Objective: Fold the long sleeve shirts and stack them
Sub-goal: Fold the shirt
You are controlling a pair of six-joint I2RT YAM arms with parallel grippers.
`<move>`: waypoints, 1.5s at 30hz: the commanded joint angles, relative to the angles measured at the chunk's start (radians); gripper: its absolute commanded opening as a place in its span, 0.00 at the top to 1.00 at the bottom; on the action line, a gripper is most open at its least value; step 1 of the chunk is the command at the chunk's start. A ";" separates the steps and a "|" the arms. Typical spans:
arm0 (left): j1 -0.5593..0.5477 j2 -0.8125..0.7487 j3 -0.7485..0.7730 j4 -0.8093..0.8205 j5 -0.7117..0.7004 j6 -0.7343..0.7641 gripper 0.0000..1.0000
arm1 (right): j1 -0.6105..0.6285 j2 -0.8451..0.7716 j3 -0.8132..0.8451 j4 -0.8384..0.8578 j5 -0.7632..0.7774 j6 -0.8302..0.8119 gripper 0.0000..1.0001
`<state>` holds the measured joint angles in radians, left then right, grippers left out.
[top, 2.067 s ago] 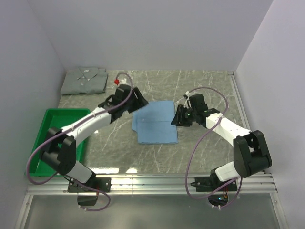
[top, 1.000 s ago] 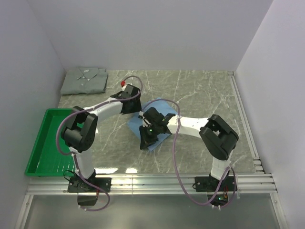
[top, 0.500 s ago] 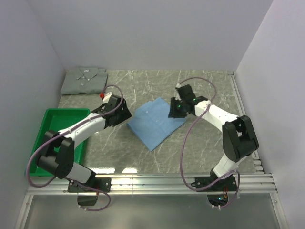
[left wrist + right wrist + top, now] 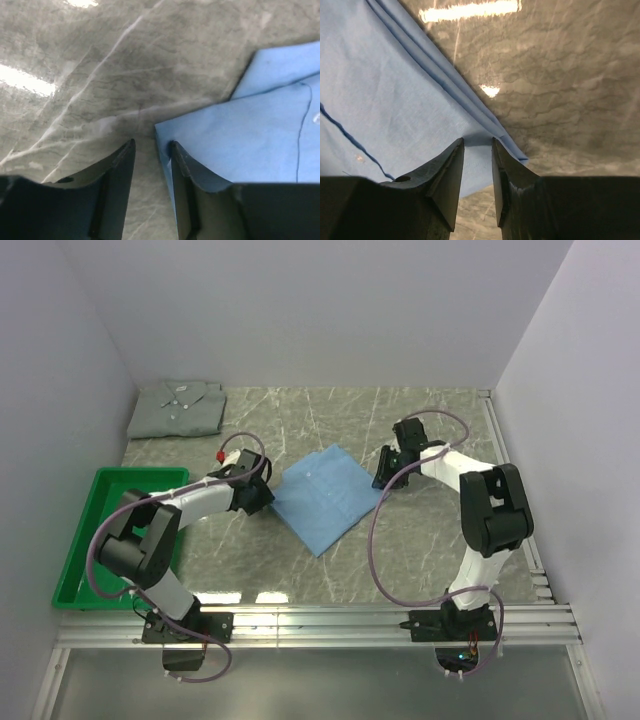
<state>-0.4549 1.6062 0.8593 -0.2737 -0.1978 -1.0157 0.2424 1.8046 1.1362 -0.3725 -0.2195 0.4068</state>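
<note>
The light blue shirt [image 4: 325, 498] lies folded flat mid-table, turned like a diamond. My left gripper [image 4: 262, 496] sits low at its left corner. In the left wrist view that gripper [image 4: 151, 145] is open, bare table showing in the narrow gap and its right finger [image 4: 187, 172] resting along the blue shirt's [image 4: 250, 125] edge. My right gripper [image 4: 386, 472] is at the right corner. In the right wrist view it [image 4: 478, 142] stands open with both fingertips down on the blue cloth [image 4: 395, 85], which lies flat between them. The pale grey-green shirt [image 4: 178, 408] rests folded at the back left.
A green plastic tray [image 4: 100, 490] sits at the left edge, beside the left arm. White walls close the table at the left, back and right. Marbled grey tabletop [image 4: 440, 530] shows around the blue shirt.
The blue shirt has been turned from square to a diamond angle. In the last half second the left gripper slid to its left corner and the right gripper shifted out to its right corner.
</note>
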 commanded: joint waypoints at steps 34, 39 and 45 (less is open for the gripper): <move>-0.310 -0.114 0.304 -0.049 -0.331 0.600 0.01 | 0.046 -0.758 -0.400 0.152 0.158 0.112 0.33; -0.465 -0.069 0.283 -0.024 -0.327 0.620 0.02 | 0.040 -0.967 -0.461 0.129 0.365 0.119 0.04; -0.669 0.125 0.394 -0.033 -0.399 0.738 0.06 | 0.032 -1.065 -0.496 0.086 0.506 0.176 0.04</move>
<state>-1.0561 1.6566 1.1873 -0.3145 -0.5449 -0.3668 0.2810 0.7601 0.6651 -0.2634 0.1658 0.5503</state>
